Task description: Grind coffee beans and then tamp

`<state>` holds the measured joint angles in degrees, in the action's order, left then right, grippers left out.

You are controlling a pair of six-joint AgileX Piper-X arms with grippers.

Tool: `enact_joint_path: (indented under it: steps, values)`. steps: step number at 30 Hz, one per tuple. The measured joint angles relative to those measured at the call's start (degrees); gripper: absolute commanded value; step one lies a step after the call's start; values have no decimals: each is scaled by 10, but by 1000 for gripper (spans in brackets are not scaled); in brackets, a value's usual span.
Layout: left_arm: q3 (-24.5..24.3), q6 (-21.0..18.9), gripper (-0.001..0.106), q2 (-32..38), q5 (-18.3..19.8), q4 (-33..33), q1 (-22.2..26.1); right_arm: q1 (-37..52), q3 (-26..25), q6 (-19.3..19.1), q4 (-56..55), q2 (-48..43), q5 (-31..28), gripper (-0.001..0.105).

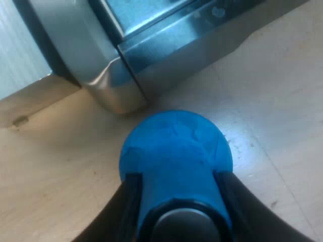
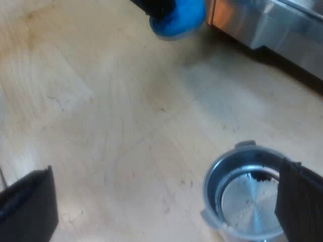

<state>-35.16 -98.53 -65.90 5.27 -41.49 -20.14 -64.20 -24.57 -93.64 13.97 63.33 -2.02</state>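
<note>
The blue tamper (image 1: 174, 141) is clamped in the left gripper (image 1: 175, 179) beside the machine (image 1: 116, 60), well apart from the holder (image 2: 245, 196), which stands on the table (image 2: 101, 101) between the spread fingers (image 2: 28, 206) of the right gripper (image 2: 164, 201). The tamper should be centred over the holder, kept level and pressed straight down, with the holder steadied. One tamper, one holder and one machine are counted.

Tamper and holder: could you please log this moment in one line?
left gripper: gripping tamper near machine | right gripper: open, at holder
</note>
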Motion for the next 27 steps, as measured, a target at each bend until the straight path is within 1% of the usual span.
enact_joint_path:
  steps: [3, 5, 7, 10, 11, 12, 13, 14, 16, 17, 18, 19, 27]
  values:
    - [0, 4, 0, -23, 18, 2, 1, 0, -11, 0, 2, 14, 0, 89]
    - [0, 4, 0, -38, 21, 2, 1, 0, -11, 0, 10, 21, 0, 89]
    - [0, 4, 0, -62, 9, 2, 1, 0, -11, 0, 14, 24, 1, 89]
    - [0, 4, 0, -78, 2, -5, 1, 0, -11, 0, 18, 23, 2, 89]
    - [0, 6, 2, -82, -1, -5, 1, 0, -11, 0, 19, 23, 2, 89]
    - [-1, 8, 9, -83, -4, -5, 1, 0, -11, 0, 20, 23, 3, 89]
    - [-1, 9, 18, -83, -3, -5, 1, 0, -11, 0, 21, 23, 3, 89]
    - [-1, 9, 25, -83, -3, -5, 1, 0, -11, 0, 21, 23, 3, 89]
    - [-1, 10, 55, -83, -5, -5, 1, 0, -11, 0, 21, 23, 4, 89]
    - [-1, 11, 60, -84, -5, -6, 1, 0, -11, 0, 21, 23, 4, 89]
    - [-1, 11, 71, -86, -6, -8, 1, 0, -11, 0, 21, 23, 4, 89]
    - [-1, 12, 77, -88, -7, -9, 1, 0, -11, 0, 21, 23, 6, 89]
    - [0, 17, 78, -88, -7, -27, 1, 0, -11, 0, 21, 23, 7, 89]
